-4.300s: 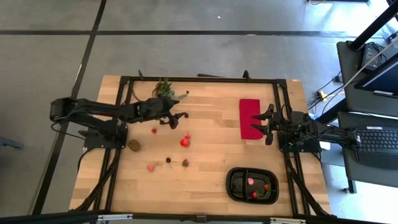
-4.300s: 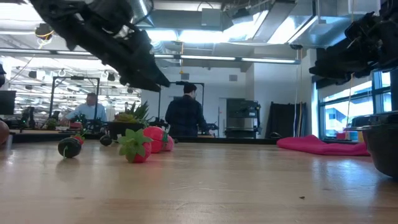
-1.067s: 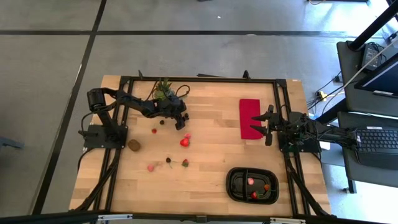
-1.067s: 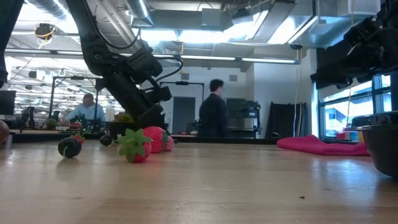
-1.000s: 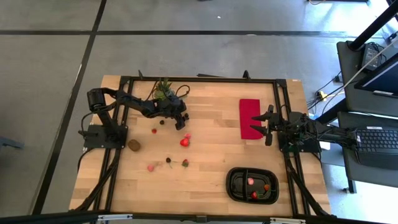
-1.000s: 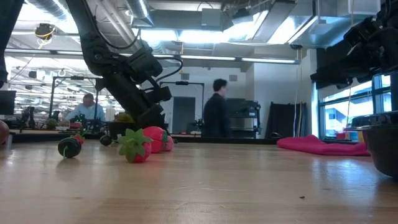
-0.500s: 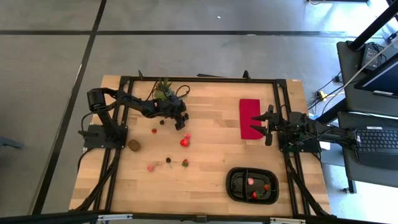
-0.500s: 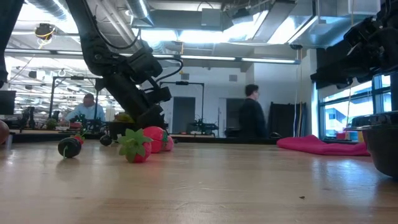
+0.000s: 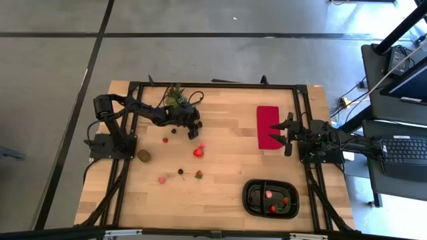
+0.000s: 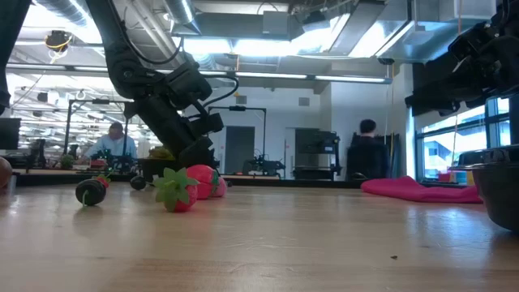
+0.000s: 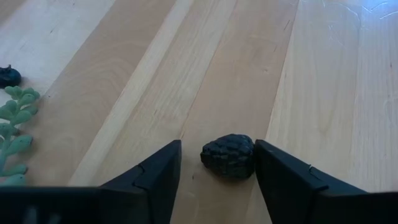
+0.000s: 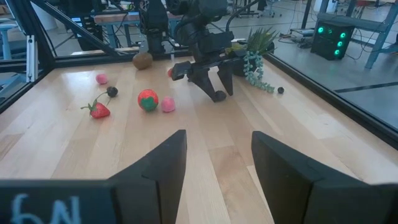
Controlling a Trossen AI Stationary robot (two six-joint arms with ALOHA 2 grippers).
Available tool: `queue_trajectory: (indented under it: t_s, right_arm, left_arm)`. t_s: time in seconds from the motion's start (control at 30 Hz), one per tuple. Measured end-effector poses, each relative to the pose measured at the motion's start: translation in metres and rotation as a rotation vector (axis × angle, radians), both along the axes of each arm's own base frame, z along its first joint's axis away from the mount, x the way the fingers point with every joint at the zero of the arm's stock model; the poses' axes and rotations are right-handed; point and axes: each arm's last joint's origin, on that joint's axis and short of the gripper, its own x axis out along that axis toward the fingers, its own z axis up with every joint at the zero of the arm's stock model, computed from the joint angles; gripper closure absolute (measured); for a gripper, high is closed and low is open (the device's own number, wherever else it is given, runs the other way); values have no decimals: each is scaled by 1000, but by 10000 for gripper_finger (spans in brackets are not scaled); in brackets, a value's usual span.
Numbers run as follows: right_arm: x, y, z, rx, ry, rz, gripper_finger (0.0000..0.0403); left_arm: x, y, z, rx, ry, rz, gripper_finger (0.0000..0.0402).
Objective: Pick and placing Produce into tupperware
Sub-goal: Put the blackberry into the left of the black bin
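Left pincer sits low on the table straddling a dark berry, right by the potted plant; loose fruit lies just beyond it, tupperware at the opposite corner with three pieces in it, right pincer over the cloth

A robotics lab: a pale wooden surface in a black metal frame, exposed ceiling ducts, equipment racks, and a person seated at a bench.
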Motion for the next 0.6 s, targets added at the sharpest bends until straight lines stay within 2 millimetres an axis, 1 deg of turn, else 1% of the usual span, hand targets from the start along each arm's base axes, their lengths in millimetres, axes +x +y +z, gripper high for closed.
queue_trajectory:
  t_s: [0.17,0.43,0.5,0.6]
  right_arm:
    - [0,0,0,0,0,0,219]
    - [0,0,0,0,0,0,219]
    - [0,0,0,0,0,0,219]
    - [0,0,0,0,0,0,219]
  left_arm:
    - [0,0,0,-13,-11,16,234]
    - [1,0,1,-14,-13,15,288]
    - [1,0,1,-14,-14,15,296]
    - [1,-1,1,-14,-14,13,296]
